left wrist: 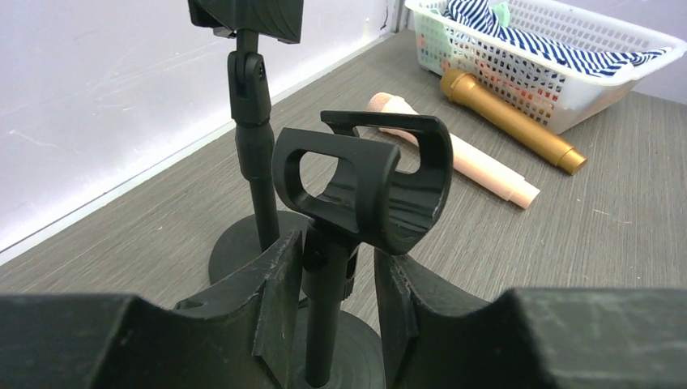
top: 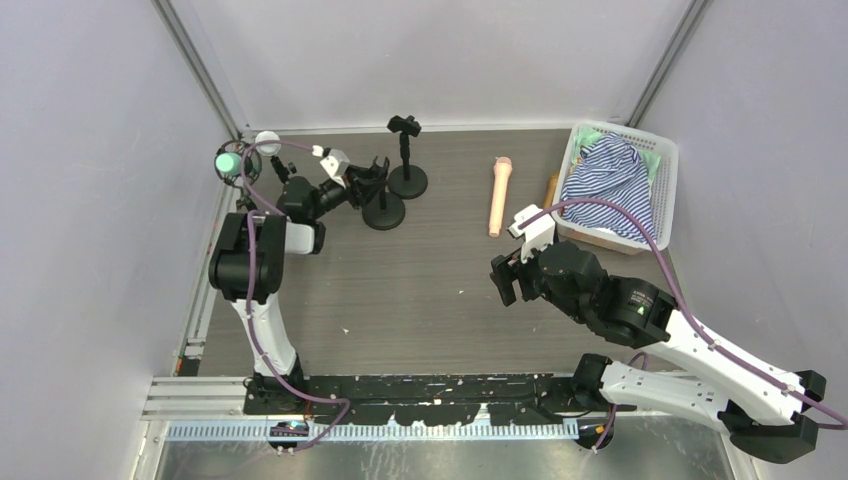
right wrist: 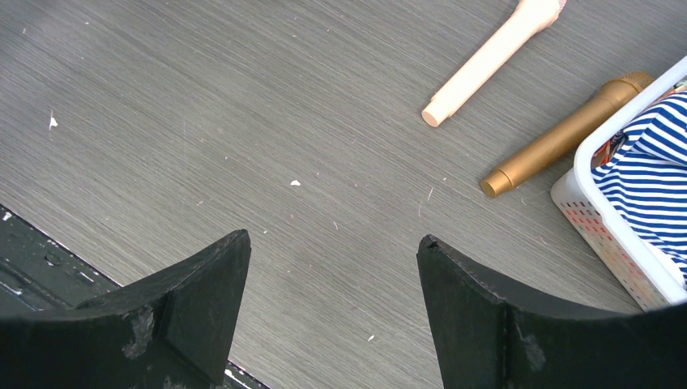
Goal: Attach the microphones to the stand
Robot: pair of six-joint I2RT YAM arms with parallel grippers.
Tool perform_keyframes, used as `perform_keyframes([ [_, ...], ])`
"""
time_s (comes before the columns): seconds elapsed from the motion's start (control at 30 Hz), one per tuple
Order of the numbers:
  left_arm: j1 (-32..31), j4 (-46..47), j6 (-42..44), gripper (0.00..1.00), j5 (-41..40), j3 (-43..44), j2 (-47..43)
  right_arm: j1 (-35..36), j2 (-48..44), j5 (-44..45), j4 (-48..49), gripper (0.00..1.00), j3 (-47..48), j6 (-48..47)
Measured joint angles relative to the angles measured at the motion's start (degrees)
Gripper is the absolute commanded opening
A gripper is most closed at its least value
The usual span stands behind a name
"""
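Observation:
Two black stands are at the back left. The nearer stand (top: 383, 208) has an empty clip (left wrist: 364, 182). My left gripper (top: 362, 182) (left wrist: 338, 247) straddles its post just under the clip; one finger touches the post and a narrow gap shows at the other. The farther stand (top: 406, 178) (left wrist: 251, 121) also has an empty clip. The peach-pink microphone (top: 499, 195) (left wrist: 454, 154) (right wrist: 486, 61) and the golden-brown microphone (top: 550, 187) (left wrist: 510, 121) (right wrist: 559, 138) lie flat by the basket. The mint green microphone (top: 228, 160) and the white microphone (top: 267, 142) are in the far left corner. My right gripper (top: 505, 278) (right wrist: 332, 243) hovers open over bare table.
A white basket (top: 663, 160) (left wrist: 624, 77) (right wrist: 595, 223) holding striped cloth stands at the back right, touching the golden-brown microphone. Walls close in the table at the back and both sides. A purple cable loops from the left arm over the far left corner.

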Motion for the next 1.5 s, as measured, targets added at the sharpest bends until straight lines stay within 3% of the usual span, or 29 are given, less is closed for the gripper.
perform_keyframes([
  [0.4,-1.6,-4.8,4.0,0.02,-2.8,0.1,-1.3,0.0,0.0,0.0,0.0,0.8,-0.1,0.0],
  [0.57,-4.1,-5.8,5.9,0.0,-8.5,-4.5,-5.2,0.0,0.0,0.0,0.0,0.8,-0.5,0.0],
  [0.83,-13.7,-7.9,8.6,0.0,-28.6,-13.7,-13.7,0.0,-0.1,0.0,0.0,0.8,-0.8,0.0],
  [1.0,-21.2,-10.7,10.0,0.0,-46.9,-16.6,-17.8,0.0,0.0,0.0,0.1,0.8,-1.0,0.0],
  [1.03,-22.3,-11.1,10.3,0.02,-49.8,-16.8,-18.3,0.0,0.0,0.0,0.0,0.8,-1.0,0.0],
  [1.17,-25.7,-11.7,10.3,0.27,-58.4,-17.7,-19.4,0.0,0.0,0.0,0.1,0.8,-1.0,0.0],
  [1.33,-26.3,-11.5,10.7,0.63,-59.1,-19.4,-19.7,0.0,0.9,0.0,0.1,0.8,-1.0,0.0],
  [1.5,-26.3,-11.8,14.1,0.68,-56.0,-22.1,-19.7,0.0,1.3,-0.6,0.1,0.8,-1.0,0.0],
])
